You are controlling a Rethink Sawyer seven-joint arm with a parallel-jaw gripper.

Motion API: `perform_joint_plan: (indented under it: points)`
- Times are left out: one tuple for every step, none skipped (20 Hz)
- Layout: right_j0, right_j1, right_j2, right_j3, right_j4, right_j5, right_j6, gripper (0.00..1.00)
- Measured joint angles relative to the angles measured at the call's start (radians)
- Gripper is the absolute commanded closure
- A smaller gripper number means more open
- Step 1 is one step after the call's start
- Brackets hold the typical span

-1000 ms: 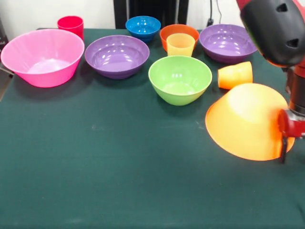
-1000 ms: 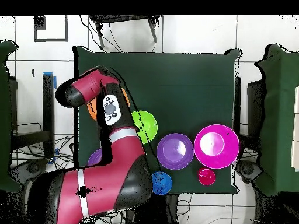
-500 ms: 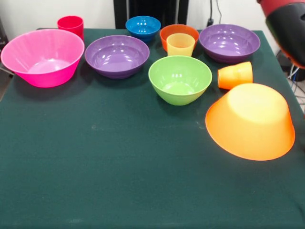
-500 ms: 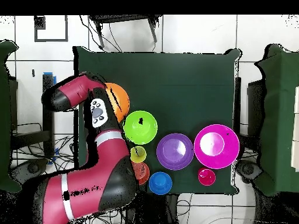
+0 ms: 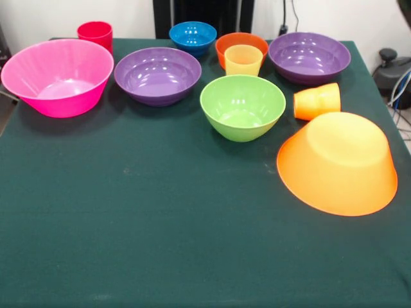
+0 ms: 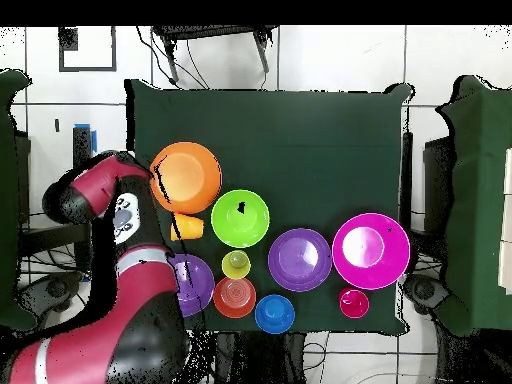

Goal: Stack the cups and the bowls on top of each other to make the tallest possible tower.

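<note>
Jaws unseen: arm (image 6: 120, 300) swung off desk's (image 5: 160, 224) left edge in overhead view, so cannot tell their width. Big orange bowl (image 5: 337, 163) inverted at right of front view, fit as tower base. Orange cup (image 5: 316, 101) on its side just above it. Green bowl (image 5: 243, 106) centre, pink bowl (image 5: 58, 77) upper left. Next piece: centre over base, lower level, release gently.

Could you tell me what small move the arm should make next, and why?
Probably swing back over the table toward the orange cup, which lies on its side beside the upside-down big orange bowl. That bowl already makes a wide base, nothing is stacked on it, and the arm sits off the table's edge.
</note>
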Motion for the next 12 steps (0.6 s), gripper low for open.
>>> perform_joint_plan:
  points:
    - [0.009, -0.004, -0.008, 0.008, 0.004, 0.0, 0.01, 0.0]
    - [0.021, -0.008, -0.019, 0.019, 0.009, 0.0, 0.021, 0.0]
    - [0.05, -0.019, -0.046, 0.044, 0.018, 0.0, 0.047, 0.0]
    - [0.057, -0.022, -0.053, 0.049, 0.02, 0.0, 0.053, 0.0]
    - [0.07, -0.025, -0.067, 0.058, 0.023, 0.0, 0.063, 0.0]
    - [0.078, -0.025, -0.08, 0.061, 0.023, 0.0, 0.067, 0.0]
    - [0.086, -0.026, -0.093, 0.064, 0.024, 0.0, 0.072, 0.0]
    - [0.089, -0.025, -0.101, 0.064, 0.024, 0.0, 0.072, 0.0]
    - [0.092, -0.024, -0.108, 0.064, 0.024, 0.0, 0.072, 0.0]
    - [0.098, -0.018, -0.136, 0.063, 0.024, 0.0, 0.072, 0.0]
    - [0.1, -0.015, -0.147, 0.063, 0.023, 0.0, 0.072, 0.0]
    - [0.1, -0.013, -0.156, 0.062, 0.023, 0.0, 0.072, 0.0]
